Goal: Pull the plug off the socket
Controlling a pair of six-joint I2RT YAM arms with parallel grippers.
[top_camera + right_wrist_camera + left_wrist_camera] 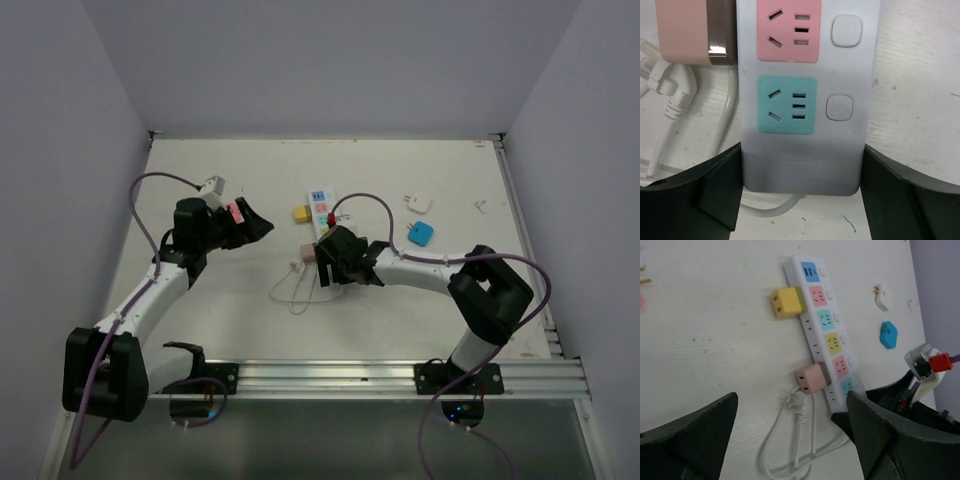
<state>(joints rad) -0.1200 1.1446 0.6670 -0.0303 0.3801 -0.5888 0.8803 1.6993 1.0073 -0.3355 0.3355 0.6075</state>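
Observation:
The socket, a white power strip with pink and blue outlet faces, lies mid-table. My right gripper is shut on its near end. In the right wrist view both fingers press the sides of the strip below the teal outlet. A pink plug sits against the strip's left side face, near that end. A yellow plug sits against the same side farther up. The strip's looped white cord lies by the pink plug. My left gripper hovers open left of the strip, holding nothing.
A blue adapter and a white adapter lie right of the strip. A metal rail runs along the table's near edge. Walls enclose the table on the left, back and right.

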